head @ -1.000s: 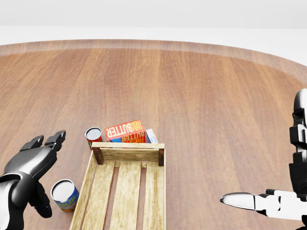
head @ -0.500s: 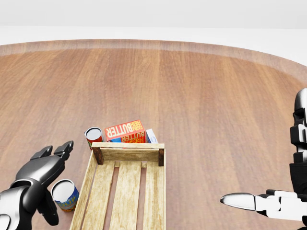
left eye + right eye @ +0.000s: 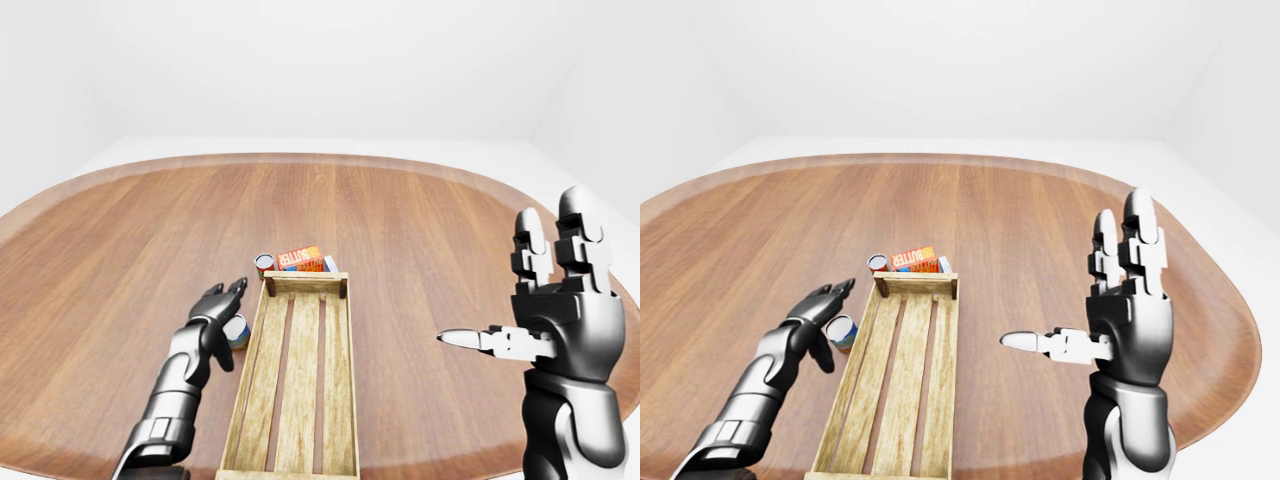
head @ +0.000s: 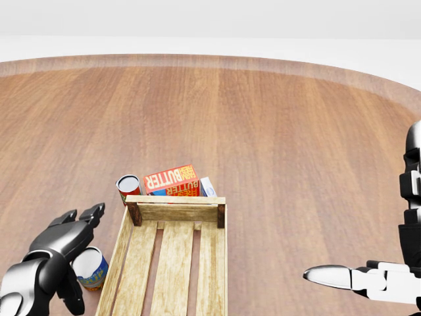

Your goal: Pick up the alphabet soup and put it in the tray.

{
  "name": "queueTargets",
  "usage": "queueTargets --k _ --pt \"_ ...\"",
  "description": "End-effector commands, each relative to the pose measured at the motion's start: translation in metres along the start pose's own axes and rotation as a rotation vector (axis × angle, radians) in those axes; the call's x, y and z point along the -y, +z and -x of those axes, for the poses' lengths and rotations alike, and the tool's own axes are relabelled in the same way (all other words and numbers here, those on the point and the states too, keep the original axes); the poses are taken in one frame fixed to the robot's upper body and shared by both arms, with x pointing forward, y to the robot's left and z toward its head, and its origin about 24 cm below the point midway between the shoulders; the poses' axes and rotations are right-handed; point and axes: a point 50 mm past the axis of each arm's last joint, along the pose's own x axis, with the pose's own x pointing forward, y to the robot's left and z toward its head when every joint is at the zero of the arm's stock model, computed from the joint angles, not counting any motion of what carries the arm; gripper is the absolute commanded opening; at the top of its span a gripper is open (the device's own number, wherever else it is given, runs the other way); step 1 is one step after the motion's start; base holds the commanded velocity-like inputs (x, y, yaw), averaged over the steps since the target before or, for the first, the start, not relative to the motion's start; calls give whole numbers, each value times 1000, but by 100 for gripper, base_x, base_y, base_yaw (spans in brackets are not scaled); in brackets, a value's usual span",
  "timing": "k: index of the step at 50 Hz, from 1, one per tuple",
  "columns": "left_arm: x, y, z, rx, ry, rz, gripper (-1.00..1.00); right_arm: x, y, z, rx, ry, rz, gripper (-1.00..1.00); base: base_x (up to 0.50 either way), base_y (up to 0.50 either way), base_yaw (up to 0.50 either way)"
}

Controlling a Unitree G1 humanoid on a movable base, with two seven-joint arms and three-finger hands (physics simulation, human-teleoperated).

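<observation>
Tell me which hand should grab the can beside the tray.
Left. The left hand hangs open just left of the blue-labelled can at the tray's left side; the right hand is raised, open, across the tray.

The left hand reaches in from the lower left of the head view on a white, outstretched forearm, palm down — its fingers spread and extended up and to the right, the thumb angled down below them. Nothing sits between the fingers.

The right hand stands upright on a raised forearm at the right of the right-eye view, two fingers pointing straight up side by side, the thumb jutting out level to the left — open, holding nothing.
</observation>
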Motion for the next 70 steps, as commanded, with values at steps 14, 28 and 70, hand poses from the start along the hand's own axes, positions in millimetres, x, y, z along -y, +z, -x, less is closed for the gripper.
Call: queueTargets --k 14,28,70 --pt "12 -6 -7 -20 -44 10 100 0 0 0 -1 0 1 100 0 0 0" --pt "16 -12 -11 -30 -80 28 100 -2 -1 0 -4 3 0 100 0 0 0" --pt "20 -19 -23 -76 -119 76 100 -1 -1 0 -7 3 0 100 0 0 0"
